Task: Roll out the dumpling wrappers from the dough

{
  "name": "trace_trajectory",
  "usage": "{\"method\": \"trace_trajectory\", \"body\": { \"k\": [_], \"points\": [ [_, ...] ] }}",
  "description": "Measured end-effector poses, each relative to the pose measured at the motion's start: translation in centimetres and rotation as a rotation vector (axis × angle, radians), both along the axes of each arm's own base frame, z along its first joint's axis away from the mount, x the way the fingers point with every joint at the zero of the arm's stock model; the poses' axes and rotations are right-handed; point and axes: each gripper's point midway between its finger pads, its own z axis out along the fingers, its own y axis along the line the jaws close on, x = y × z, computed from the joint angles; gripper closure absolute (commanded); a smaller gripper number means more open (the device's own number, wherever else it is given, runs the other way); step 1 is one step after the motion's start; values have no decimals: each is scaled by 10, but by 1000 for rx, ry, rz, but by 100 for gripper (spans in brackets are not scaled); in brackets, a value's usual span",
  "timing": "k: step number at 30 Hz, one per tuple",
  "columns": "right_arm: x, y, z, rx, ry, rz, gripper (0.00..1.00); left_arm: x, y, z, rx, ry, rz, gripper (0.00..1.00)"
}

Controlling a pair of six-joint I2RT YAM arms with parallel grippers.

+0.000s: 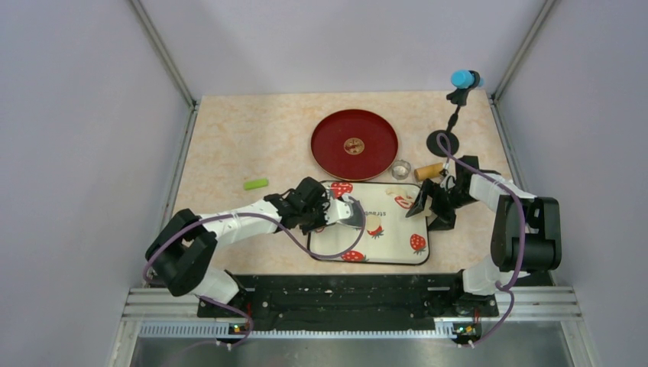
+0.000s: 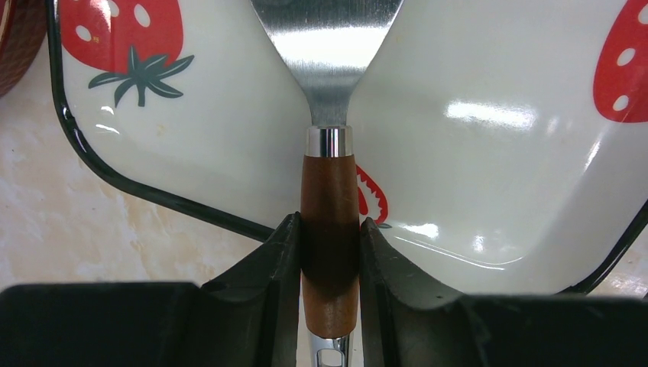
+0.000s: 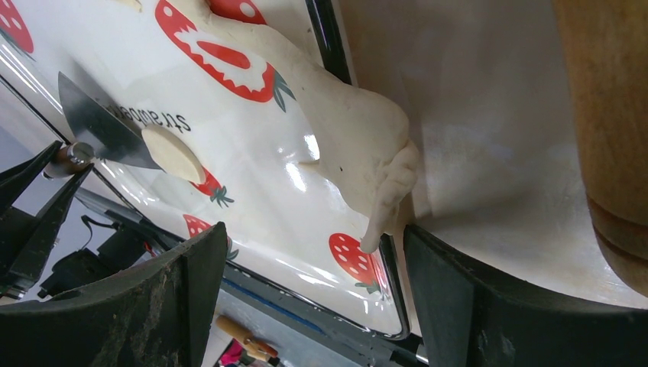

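Note:
The dough [image 3: 359, 145] is a pale cream mass lying on the strawberry tray [image 3: 267, 199] by its rim, with a thin tail hanging down. My right gripper [image 3: 309, 245] is open around that tail, which hangs close to the right finger. One round dumpling wrapper [image 3: 174, 153] rests at the tip of a metal spatula blade [image 3: 99, 126]. My left gripper [image 2: 330, 229] is shut on the spatula's brown wooden handle [image 2: 330, 191], with the blade [image 2: 328, 46] over the tray [image 2: 497, 191]. In the top view the left gripper [image 1: 330, 212] is at the tray's left side and the right gripper [image 1: 430, 212] at its right edge.
A red round plate [image 1: 354, 144] lies behind the tray [image 1: 393, 245]. A small glass bowl [image 1: 401, 169] and the tan wooden roller [image 1: 429, 171] lie between them; the roller [image 3: 611, 115] is close to my right gripper. A green stick [image 1: 256, 183] lies at the left. A black stand [image 1: 443, 141] is at the back right.

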Motion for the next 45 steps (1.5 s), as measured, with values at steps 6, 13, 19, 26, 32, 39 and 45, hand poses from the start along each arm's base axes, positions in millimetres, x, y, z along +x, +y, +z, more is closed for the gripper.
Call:
{"method": "trace_trajectory", "body": {
  "k": [6,13,19,26,32,39,45],
  "points": [
    [0,0,0,0,0,0,17,-2,1,0,2,8,0,100],
    [0,0,0,3,0,1,17,-13,5,6,3,32,-19,100],
    [0,1,0,6,0,1,17,-21,6,3,9,68,-27,100],
    [0,1,0,7,0,1,17,-15,2,-2,39,94,-7,100],
    [0,1,0,7,0,1,17,-9,2,1,52,77,8,100],
    [0,1,1,8,0,1,17,-4,5,2,72,53,25,100],
    [0,1,1,10,0,2,17,1,9,2,90,33,55,100]
  ]
}}
